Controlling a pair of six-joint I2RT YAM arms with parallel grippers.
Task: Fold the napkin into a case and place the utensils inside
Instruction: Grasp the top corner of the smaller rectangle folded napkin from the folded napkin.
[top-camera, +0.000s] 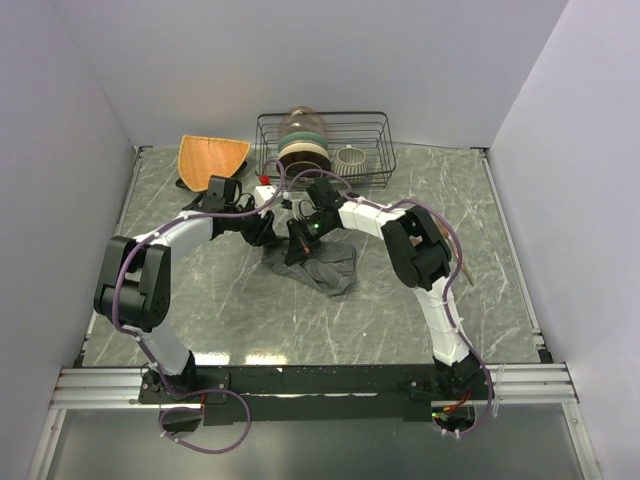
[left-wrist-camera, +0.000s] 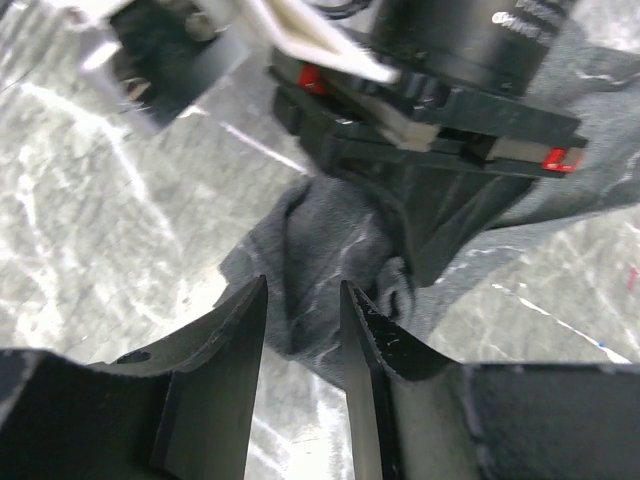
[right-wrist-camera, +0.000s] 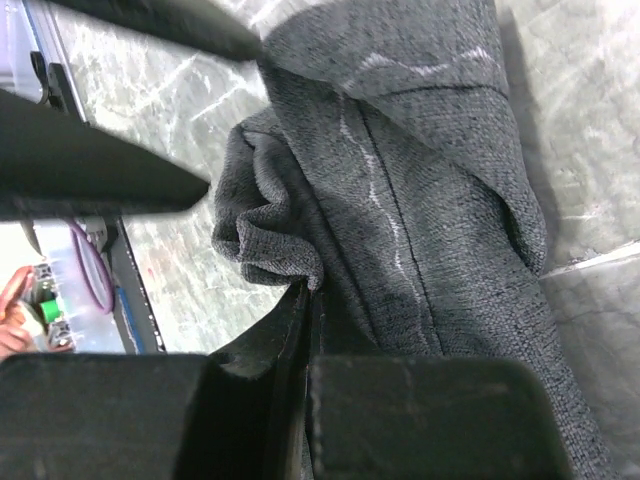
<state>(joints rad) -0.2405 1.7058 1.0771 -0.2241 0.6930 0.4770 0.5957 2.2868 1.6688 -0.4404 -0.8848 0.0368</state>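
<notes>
Broadly, the grey marbled worktop is carrying everything. At its far edge the wire rack is holding upright dishes and a small white cup, and the orange mat is lying just left of it. In front of the rack, near the middle, the napkin is lying crumpled, one bunched part rising off the surface. The right hand is pinching that raised fold, its fingers pressing together on the cloth. The left hand is hovering just beside it, fingers standing apart, the bunched cloth showing through the gap.
</notes>
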